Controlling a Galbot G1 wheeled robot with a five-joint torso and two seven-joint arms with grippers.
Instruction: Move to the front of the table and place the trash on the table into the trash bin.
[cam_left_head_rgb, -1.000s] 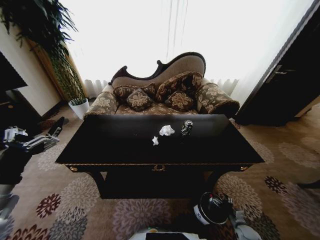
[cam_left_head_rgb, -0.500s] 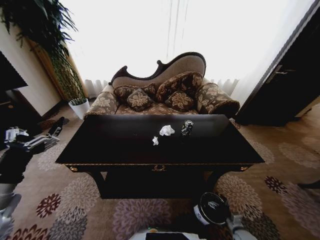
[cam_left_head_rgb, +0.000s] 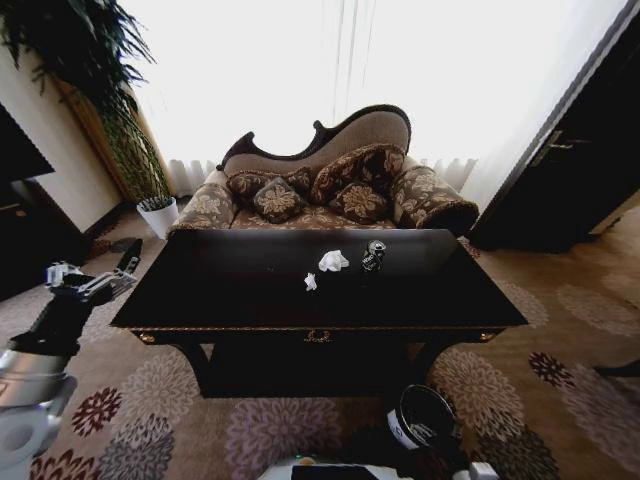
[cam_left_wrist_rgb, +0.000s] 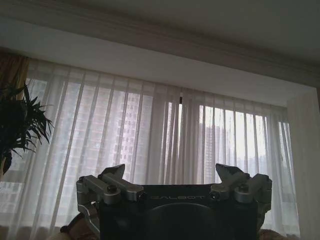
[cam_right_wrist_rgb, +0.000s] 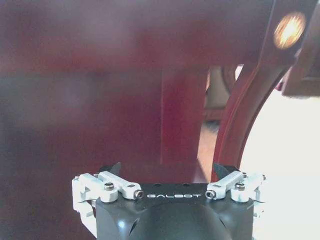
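**A:** Where does the trash lie, and where are the hands?

**B:** On the dark glossy worktop (cam_left_head_rgb: 250, 290), near the middle toward its far edge: a larger tissue wad (cam_left_head_rgb: 333, 261), a smaller tissue wad (cam_left_head_rgb: 311, 282) just beside it nearer the front edge, and a shiny black-and-silver drink can close on the right of the larger wad. The left hand (cam_left_head_rgb: 100, 280) hangs off the worktop's left end, raised above the surface, well apart from all three pieces.

**A:** Is it gripping anything?

**B:** No. In the left wrist view the left hand's fingers (cam_left_wrist_rgb: 116, 176) stand wide apart with nothing between them, sheer curtains behind. The right hand (cam_right_wrist_rgb: 167, 172) is low, facing the worktop's dark underside beside a carved leg (cam_right_wrist_rgb: 240, 115), its fingers likewise spread and empty.

**A:** And the trash bin?

**B:** The black trash bin (cam_left_head_rgb: 425, 418) stands on the patterned carpet before the worktop's front edge, toward its right corner. Its inside cannot be made out.
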